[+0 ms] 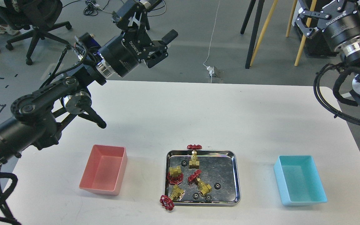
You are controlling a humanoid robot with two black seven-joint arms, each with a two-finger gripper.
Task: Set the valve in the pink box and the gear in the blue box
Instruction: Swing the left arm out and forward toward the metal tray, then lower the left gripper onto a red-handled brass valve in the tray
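Jaws of the left gripper (164, 47): spread wide, nothing between them, raised high and well behind and left of the silver tray (238, 181), beyond the table's (198, 118) far edge. Jaws of the right gripper (306, 17): cut off at the top corner of the view, so cannot tell how far open; nothing seen in them, well behind and right of the tray.

Not yet begun, judging by both bins lying bare: pink box (100, 187) well left of the tray, blue box (305, 200) well right of it, both on the table.

Counted inside or across the tray:
- 4 valves: rear valve (194, 161) with its red handwheel over the tray's back rim; left valve (175, 172) near the left wall; centre valve (203, 187); front valve (176, 193) with its handwheel hanging past the front-left corner onto the table.
- 4 black gears in view: rear gear (184, 163) just beside the rear valve, right gear (217, 186) apart in open tray floor, and 2 front gears (195, 196) by the front rim, close to the centre valve. Possibly more hidden under valves.
- 1 tray, 2 boxes.

Likely troubles:
- Nudging a neighbour while closing on a crowded valve, from tight spacing between left, centre and front ones.
- Slipping off a gear, from its thinness flat against shiny metal.
- Catching a rim, from handwheels overhanging it.
- Swapping the bins.
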